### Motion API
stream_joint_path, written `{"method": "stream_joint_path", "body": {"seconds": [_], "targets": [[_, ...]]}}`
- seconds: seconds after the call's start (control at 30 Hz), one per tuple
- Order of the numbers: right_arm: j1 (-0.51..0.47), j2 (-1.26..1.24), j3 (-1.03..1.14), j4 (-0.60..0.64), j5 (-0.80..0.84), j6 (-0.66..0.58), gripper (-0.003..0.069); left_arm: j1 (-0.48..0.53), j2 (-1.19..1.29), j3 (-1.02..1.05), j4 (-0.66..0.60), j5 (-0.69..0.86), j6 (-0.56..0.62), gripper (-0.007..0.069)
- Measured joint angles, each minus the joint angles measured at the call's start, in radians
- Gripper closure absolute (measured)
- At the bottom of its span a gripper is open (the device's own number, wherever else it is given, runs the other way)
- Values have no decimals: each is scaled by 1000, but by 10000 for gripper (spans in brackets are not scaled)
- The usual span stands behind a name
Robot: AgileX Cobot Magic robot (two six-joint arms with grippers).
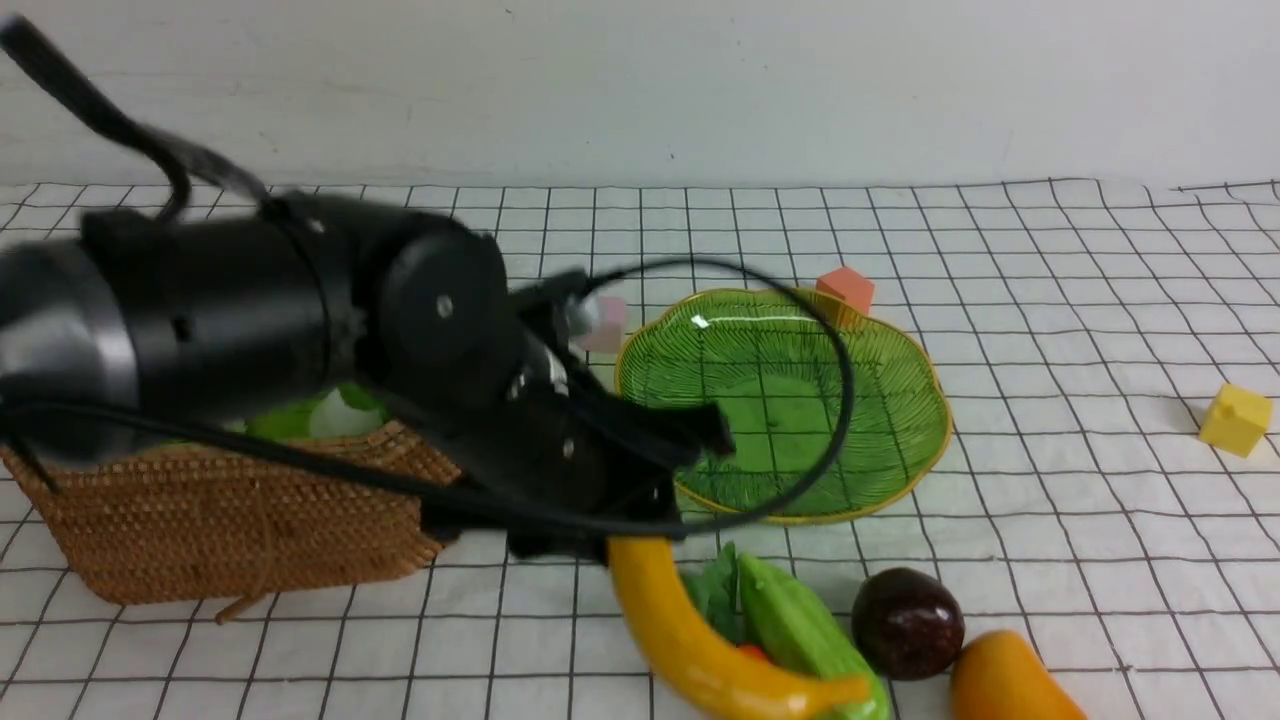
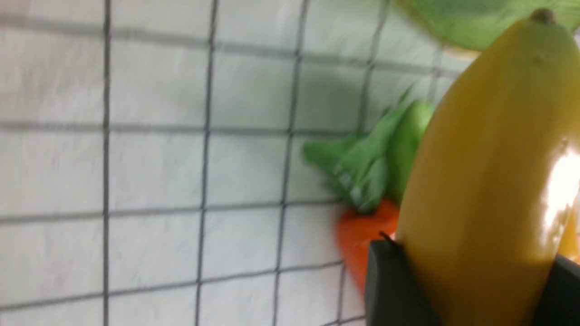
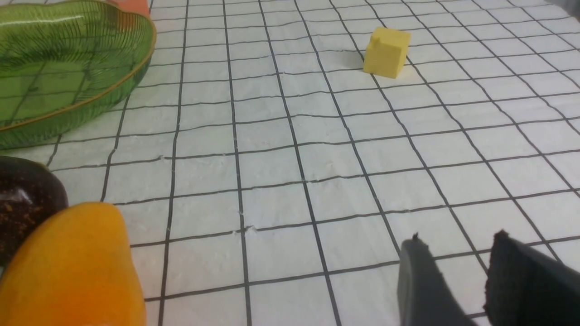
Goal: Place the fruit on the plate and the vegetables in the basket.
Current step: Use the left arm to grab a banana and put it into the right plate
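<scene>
Left claw (image 2: 473, 251) is clamped across one end of the banana (image 1: 690, 640), a dark finger pressed to each side, while the fruit's other end hangs above the heap at the near edge of the worktop (image 1: 1080, 560). Right claw (image 3: 457, 237) hangs low over bare cloth (image 3: 317, 181) off to the right, jaws parted and holding nothing. From where I stand the job looks barely begun. The plate (image 1: 900, 340) has nothing on it, and the purple ball (image 1: 907, 622) and the mango (image 1: 1010, 680), touching one another, lie just in front of it. The basket (image 1: 230, 520), on the left, shows something white with green inside, most likely the radish (image 1: 340, 415), though the arm hides much of it. The carrot (image 2: 362, 235) and the gourd (image 1: 800, 630) lie under and beside the banana, so both have yet to go in. One vegetable seems done, with three fruits and two vegetables left. The cloth is white with a black grid, a little rumpled, and a yellow cube (image 1: 1237, 418) and an orange cube (image 1: 846, 290) sit on it. Behind is a plain white wall (image 1: 700, 90).
</scene>
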Motion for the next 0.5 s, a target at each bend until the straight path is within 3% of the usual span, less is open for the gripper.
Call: {"method": "stream_joint_path", "body": {"seconds": [0.27,0.5], "targets": [[0,0,0,0,0,0,417,89,149,-355,88,-56,-65,312],[0,0,0,0,0,0,417,95,546,-697,98,-53,-37,305]]}}
